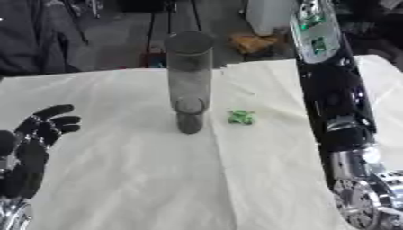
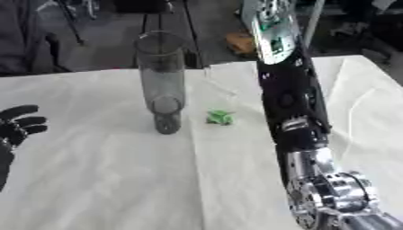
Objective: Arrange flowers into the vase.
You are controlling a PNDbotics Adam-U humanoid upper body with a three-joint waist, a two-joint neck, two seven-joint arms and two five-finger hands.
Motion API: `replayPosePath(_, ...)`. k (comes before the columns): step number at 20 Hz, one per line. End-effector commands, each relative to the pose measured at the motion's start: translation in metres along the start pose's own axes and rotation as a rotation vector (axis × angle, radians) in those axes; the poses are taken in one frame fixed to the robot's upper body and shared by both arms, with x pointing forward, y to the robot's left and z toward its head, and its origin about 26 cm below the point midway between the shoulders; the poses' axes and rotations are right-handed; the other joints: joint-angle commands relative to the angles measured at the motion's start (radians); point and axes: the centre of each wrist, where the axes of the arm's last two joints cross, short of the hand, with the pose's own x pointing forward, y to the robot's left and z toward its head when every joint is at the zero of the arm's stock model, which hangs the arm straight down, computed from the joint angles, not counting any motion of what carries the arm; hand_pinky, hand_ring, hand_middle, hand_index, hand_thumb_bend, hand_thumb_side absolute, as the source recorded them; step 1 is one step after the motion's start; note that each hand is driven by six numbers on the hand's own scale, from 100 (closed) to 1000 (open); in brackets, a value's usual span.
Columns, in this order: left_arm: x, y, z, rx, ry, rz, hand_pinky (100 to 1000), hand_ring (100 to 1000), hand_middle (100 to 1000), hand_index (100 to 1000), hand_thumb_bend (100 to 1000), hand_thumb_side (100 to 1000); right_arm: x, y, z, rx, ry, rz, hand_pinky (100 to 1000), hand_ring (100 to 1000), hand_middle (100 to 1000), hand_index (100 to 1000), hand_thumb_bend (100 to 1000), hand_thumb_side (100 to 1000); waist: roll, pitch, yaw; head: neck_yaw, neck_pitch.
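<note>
While my left hand (image 1: 35, 134) rests open at lower left, the vase (image 1: 189, 81) stands empty beside a green scrap (image 1: 241, 117); my right hand is out of view.

Your vase (image 1: 189, 81) is clear, smoky grey glass. Beside it lies a small bright green scrap (image 1: 241, 117) on the cream cloth (image 1: 126, 179). Your left robot hand (image 1: 35, 139) is black.

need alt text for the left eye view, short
A tall clear vase stands empty on a cream cloth, a small green scrap beside it. The left hand rests open at lower left; the right arm crosses the right side.
</note>
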Motion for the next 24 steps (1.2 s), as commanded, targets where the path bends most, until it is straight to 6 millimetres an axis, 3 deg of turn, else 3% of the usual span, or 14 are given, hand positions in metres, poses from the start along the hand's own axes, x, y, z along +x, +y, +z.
replayPosePath(1,0.007,0.0,-0.008,-0.02,-0.032,-0.001,763,747,766,797,828,983,0.022,-0.01,-0.011,-0.054,-0.025,-0.068,100,100,100,100,100,806,0.003,-0.008,0.006,-0.01,-0.017)
replayPosePath(14,0.009,-0.005,-0.014,-0.042,-0.047,0.013,763,746,765,797,830,982,0.06,0.003,-0.012,-0.095,-0.055,-0.215,100,100,100,100,100,807,0.004,0.003,0.044,-0.057,-0.046)
replayPosePath(24,0.009,-0.008,-0.016,-0.055,-0.048,0.021,764,745,765,797,831,981,0.095,0.02,-0.009,-0.077,-0.132,-0.321,100,100,100,100,100,812,0.002,-0.001,0.058,-0.077,-0.049)
